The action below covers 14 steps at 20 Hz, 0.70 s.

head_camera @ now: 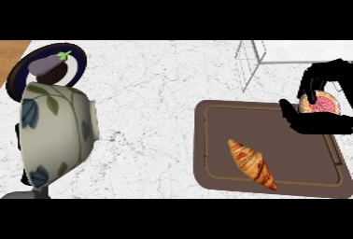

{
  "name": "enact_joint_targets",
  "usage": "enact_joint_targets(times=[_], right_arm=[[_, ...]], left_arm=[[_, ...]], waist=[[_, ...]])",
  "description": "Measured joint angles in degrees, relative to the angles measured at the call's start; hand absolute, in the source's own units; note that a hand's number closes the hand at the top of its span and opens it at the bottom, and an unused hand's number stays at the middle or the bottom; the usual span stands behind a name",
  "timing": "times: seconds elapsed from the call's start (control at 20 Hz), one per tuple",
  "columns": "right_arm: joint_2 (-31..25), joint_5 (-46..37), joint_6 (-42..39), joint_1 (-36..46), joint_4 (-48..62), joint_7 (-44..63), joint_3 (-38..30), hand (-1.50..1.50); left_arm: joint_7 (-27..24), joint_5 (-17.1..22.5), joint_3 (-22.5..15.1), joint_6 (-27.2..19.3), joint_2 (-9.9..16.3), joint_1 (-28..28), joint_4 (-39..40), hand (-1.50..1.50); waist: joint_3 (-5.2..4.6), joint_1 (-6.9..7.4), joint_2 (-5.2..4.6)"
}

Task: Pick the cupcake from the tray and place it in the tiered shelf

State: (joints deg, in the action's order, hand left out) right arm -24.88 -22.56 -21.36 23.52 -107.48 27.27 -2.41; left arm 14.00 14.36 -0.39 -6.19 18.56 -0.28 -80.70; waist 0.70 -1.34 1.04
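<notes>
Fingers and thumb of my right hand (pixel 318 122) curl around the cupcake (pixel 321 103), which sits between them, pink top showing, above the tray's (pixel 214 140) corner at two o'clock. Toward seven o'clock from my hand a croissant (pixel 252 164) lies on the tray. At twelve o'clock stands the tiered shelf (pixel 257 58). Far off at nine o'clock, a patterned cup (pixel 55 126) and an eggplant (pixel 48 65) on a dark plate (pixel 78 56).

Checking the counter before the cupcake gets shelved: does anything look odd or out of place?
An eggplant sits on a dark plate at far left, partly hidden by a big leaf-patterned cup. Nothing looks spilled. The right hand holds the cupcake.
</notes>
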Motion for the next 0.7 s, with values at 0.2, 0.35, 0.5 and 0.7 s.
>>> enact_joint_targets(times=[0.2, 0.35, 0.5, 0.7], right_arm=[[-2.9, 4.5, -3.4, 5.9, -4.8, 9.2, -5.8, 1.5], [-6.1, 8.3, -5.8, 11.5, -4.1, 14.0, -10.3, 1.5], [-9.7, 10.5, -7.5, 17.2, 0.1, 16.3, -13.7, 1.5], [-12.9, 11.0, -7.4, 23.6, 7.4, 17.2, -16.1, 1.5]], left_arm=[[1.8, -0.4, -0.1, -0.2, -0.1, -0.5, -0.6, 0.0], [2.0, -0.8, -0.2, -0.4, -0.6, -0.8, -1.1, 0.0], [2.4, -1.0, -0.2, -0.1, -1.0, -1.5, -0.5, 0.0], [2.2, -1.1, 0.0, 0.9, -1.1, -1.7, -0.7, 0.0]], waist=[[-0.14, 0.45, -0.18], [-0.21, 0.9, -0.34], [-0.17, 1.35, -0.47], [-0.2, 1.88, -0.64]])
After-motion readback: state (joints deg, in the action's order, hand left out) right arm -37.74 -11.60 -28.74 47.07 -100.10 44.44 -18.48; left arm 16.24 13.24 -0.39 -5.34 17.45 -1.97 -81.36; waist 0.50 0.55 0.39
